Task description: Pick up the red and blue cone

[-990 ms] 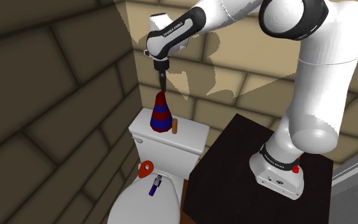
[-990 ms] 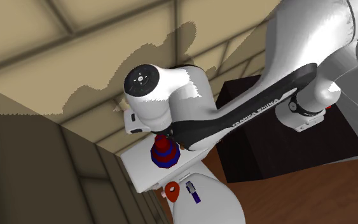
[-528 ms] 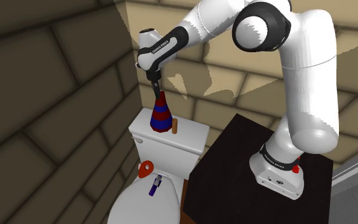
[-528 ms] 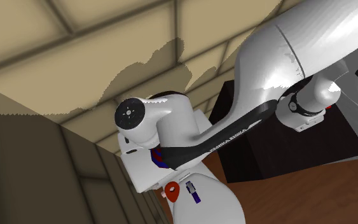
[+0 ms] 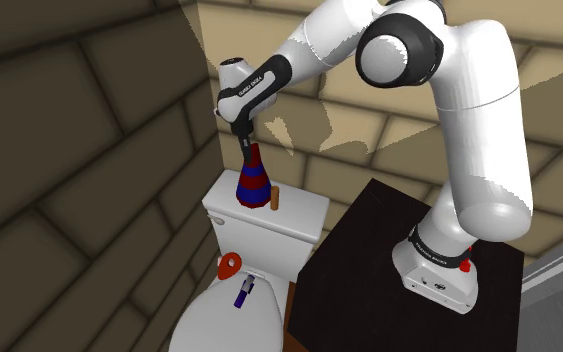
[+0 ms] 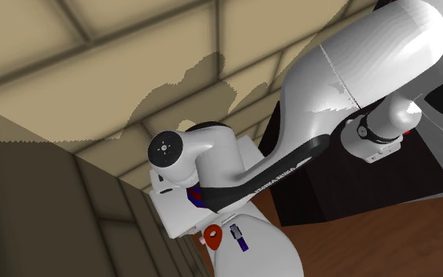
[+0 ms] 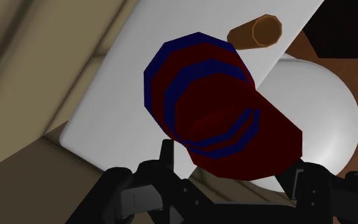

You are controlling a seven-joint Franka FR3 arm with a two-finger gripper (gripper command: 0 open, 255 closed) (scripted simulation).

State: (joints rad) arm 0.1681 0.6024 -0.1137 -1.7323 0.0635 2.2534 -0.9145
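Note:
The red and blue striped cone [image 5: 253, 185] stands upright on the white toilet tank lid [image 5: 299, 212], close to the wall corner. My black gripper [image 5: 248, 151] comes down onto the cone's tip from above. In the wrist view the cone [image 7: 203, 102] runs up between the two fingers [image 7: 166, 159], and the gripper [image 7: 231, 170] is still open around its narrow upper part. In the second exterior view the arm's wrist covers most of the cone [image 6: 196, 195].
A small brown cylinder [image 5: 276, 199] stands on the tank beside the cone. A red piece [image 5: 230, 263] and a purple object [image 5: 243, 290] lie on the toilet's white lid [image 5: 219, 325]. Brick walls close in behind and beside. The black stand [image 5: 369, 250] sits at the shoulder view's right.
The gripper came down from above the cone onto its tip, and its fingers are still open around it. The cone stays on the tank.

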